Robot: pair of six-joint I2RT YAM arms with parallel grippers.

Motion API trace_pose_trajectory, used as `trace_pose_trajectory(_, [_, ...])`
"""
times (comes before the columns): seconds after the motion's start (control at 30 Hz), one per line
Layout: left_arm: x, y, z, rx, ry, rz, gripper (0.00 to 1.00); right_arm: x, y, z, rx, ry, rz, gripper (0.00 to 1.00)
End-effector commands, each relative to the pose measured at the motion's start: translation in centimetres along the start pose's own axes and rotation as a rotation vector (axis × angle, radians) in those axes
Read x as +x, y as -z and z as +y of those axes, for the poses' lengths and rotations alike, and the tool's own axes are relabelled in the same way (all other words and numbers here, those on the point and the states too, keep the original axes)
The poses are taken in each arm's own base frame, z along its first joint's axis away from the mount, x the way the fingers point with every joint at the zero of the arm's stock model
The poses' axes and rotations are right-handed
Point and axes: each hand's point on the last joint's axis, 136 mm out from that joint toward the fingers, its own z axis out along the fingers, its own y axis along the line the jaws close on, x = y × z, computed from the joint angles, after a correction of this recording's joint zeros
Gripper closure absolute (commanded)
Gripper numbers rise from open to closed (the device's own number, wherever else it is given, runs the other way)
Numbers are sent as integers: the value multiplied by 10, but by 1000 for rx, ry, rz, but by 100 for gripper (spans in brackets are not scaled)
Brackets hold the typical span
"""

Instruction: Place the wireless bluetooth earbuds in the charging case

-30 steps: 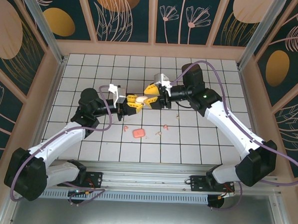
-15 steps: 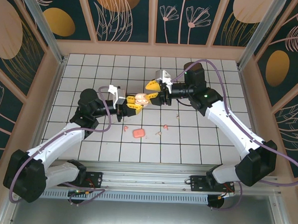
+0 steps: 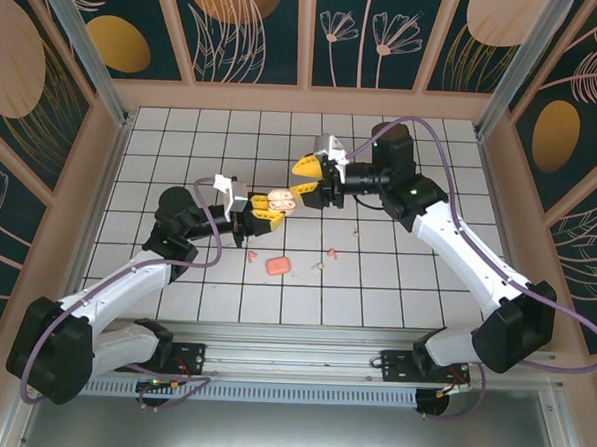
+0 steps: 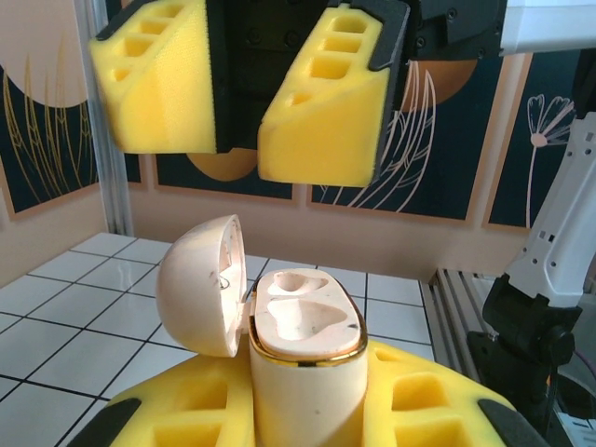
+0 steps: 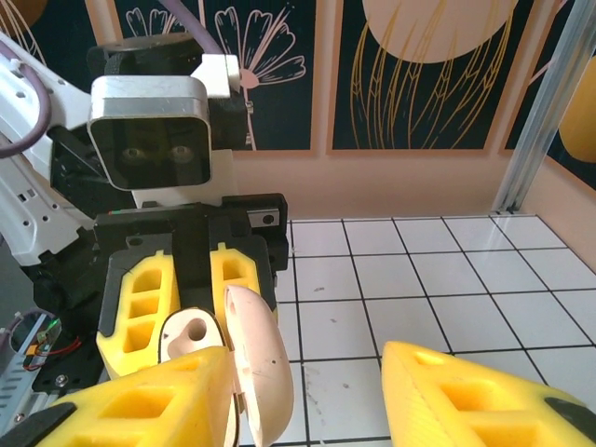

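A white tiled tabletop [image 3: 183, 137] carries a coral-pink rounded box [image 3: 277, 265] toward its near edge. Dark flower-painted panels [image 3: 253, 31] stand along the tabletop's far edge.

Near the frame's centre the left claw [image 3: 266, 212] clamps an open pale charging case [image 3: 280, 201], and the right claw [image 3: 305, 180] hangs just beside it to the upper right, jaws apart. Below them on the white tiled table [image 3: 425, 290] lie a coral-pink rounded box [image 3: 277, 265] and tiny pink earbuds [image 3: 330, 252], scattered.
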Motion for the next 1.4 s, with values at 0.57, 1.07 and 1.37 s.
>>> trace_pose_trajectory(0.57, [55,9,20,-125,54,42,82,130,69,-65,671,-794,374,58])
trace_pose_trajectory(1.07, [66,6,27,-138,76,76,82,266,83,-85,800,-1048,780,59])
trace_pose_trajectory(1.37, [67,6,30,-149,74,90,82,326,103,-95,879,-1155,934,59])
